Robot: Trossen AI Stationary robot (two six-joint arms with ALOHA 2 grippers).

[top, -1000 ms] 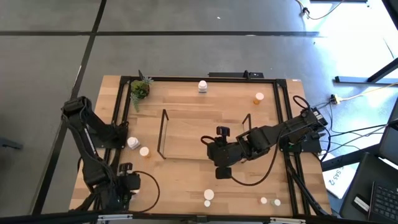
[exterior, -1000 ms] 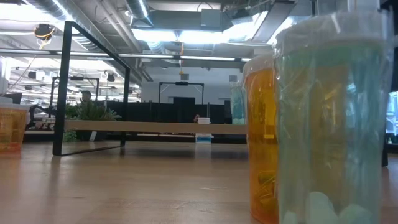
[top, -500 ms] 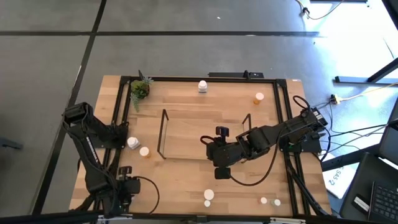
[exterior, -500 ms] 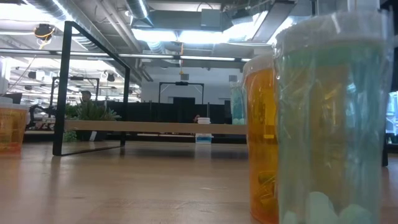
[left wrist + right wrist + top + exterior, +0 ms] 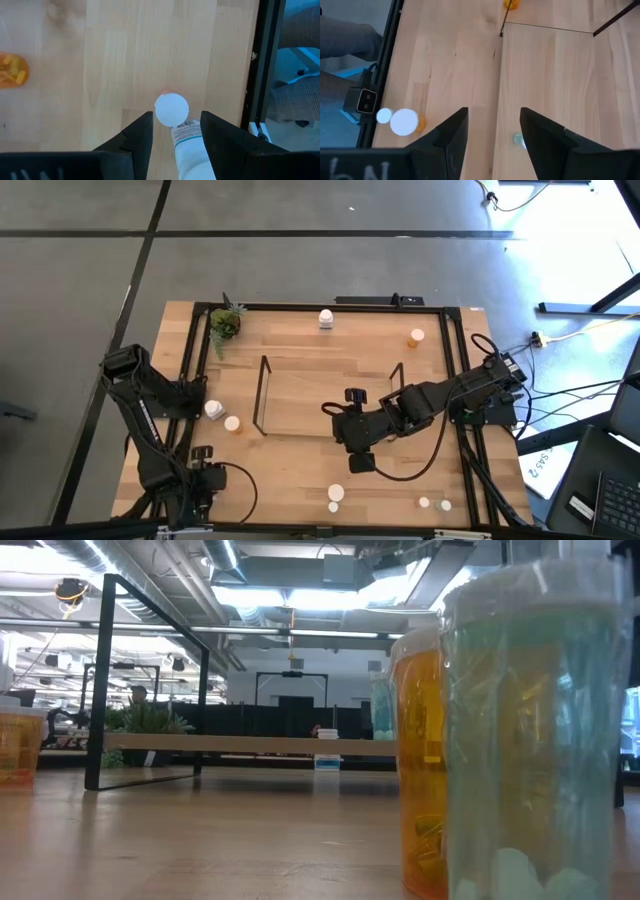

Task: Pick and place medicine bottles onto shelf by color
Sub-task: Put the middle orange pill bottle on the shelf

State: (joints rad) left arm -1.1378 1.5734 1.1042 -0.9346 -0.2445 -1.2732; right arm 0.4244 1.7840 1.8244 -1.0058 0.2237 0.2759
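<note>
The shelf [image 5: 330, 395], thin black wire over pale wood, sits mid-tabletop. The right gripper [image 5: 357, 463] hangs at its near edge, smooth dark fingers [image 5: 451, 136] parted and empty. Near the tabletop's front left corner the left gripper [image 5: 172, 131] straddles a white-bodied, round-capped bottle [image 5: 181, 134] with a printed label; gripped or merely framed, I cannot tell. An orange bottle [image 5: 416, 337] stands toward the far right corner, a white-capped one [image 5: 325, 318] at the far edge.
</note>
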